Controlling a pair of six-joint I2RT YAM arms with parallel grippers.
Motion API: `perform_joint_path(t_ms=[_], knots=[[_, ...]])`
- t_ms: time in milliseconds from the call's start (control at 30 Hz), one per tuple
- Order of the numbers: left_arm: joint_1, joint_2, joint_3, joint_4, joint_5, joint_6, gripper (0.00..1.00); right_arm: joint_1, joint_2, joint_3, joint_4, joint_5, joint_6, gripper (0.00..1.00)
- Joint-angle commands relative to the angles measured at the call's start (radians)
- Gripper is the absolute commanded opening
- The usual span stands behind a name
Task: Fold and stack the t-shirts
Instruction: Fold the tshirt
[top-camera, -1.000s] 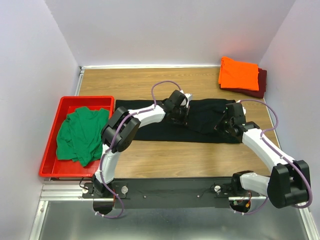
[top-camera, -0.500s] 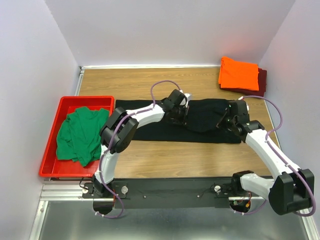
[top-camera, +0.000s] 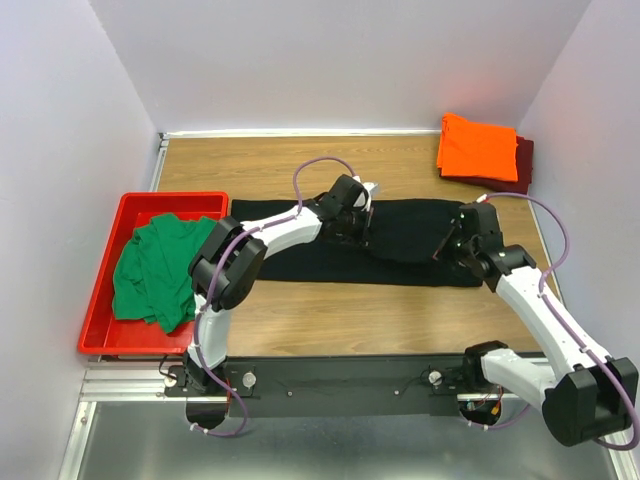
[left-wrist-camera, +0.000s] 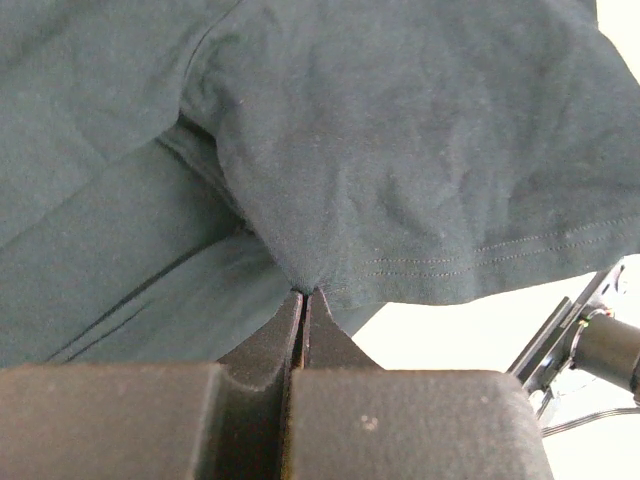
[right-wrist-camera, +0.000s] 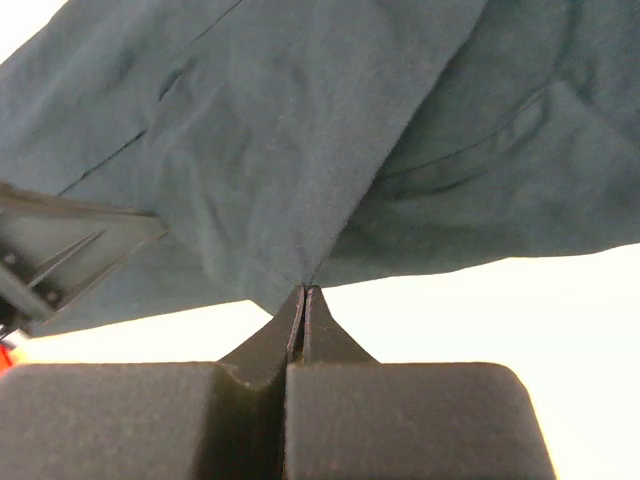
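Note:
The black t-shirt (top-camera: 300, 255) lies spread across the middle of the table, with its right part lifted into a fold (top-camera: 410, 228). My left gripper (top-camera: 352, 222) is shut on a pinch of that black cloth (left-wrist-camera: 300, 230), and my right gripper (top-camera: 450, 247) is shut on its other edge (right-wrist-camera: 270, 190). The bright orange t-shirt (top-camera: 477, 146) lies folded on the dark maroon t-shirt (top-camera: 522, 170) at the back right. The green t-shirt (top-camera: 160, 268) lies crumpled in the red tray (top-camera: 105, 290) at the left.
The red tray stands at the table's left edge. Walls close in the back and both sides. Bare wood (top-camera: 350, 320) shows in front of the black shirt.
Both grippers have raised the lifted black fold a little, and the right gripper has risen further. The fold now hangs higher over the shirt.

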Motion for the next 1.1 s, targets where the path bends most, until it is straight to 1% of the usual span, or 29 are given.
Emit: perform_joint_path(t_ms=[0,100,433,667,933,1067], knots=[[0.002,-0.044,-0.021,-0.028,0.024,-0.005,0.00,0.036,-0.022,-0.005,-0.032,-0.028,0.032,0.00],[0.003,-0.050,-0.035,-0.028,0.018,-0.006,0.00,0.091,-0.017,-0.014,-0.029,-0.002,0.064,0.01],[0.011,-0.061,-0.058,-0.030,0.018,-0.001,0.00,0.149,-0.014,-0.037,-0.029,0.035,0.096,0.00],[0.012,-0.052,-0.064,-0.030,0.024,0.003,0.00,0.154,-0.014,-0.048,-0.043,0.071,0.092,0.00],[0.011,-0.047,-0.090,-0.031,0.042,0.011,0.00,0.154,-0.023,-0.011,-0.130,0.195,0.059,0.00],[0.011,-0.047,-0.116,-0.027,0.042,0.012,0.00,0.154,0.001,-0.020,-0.129,0.181,0.058,0.00]])
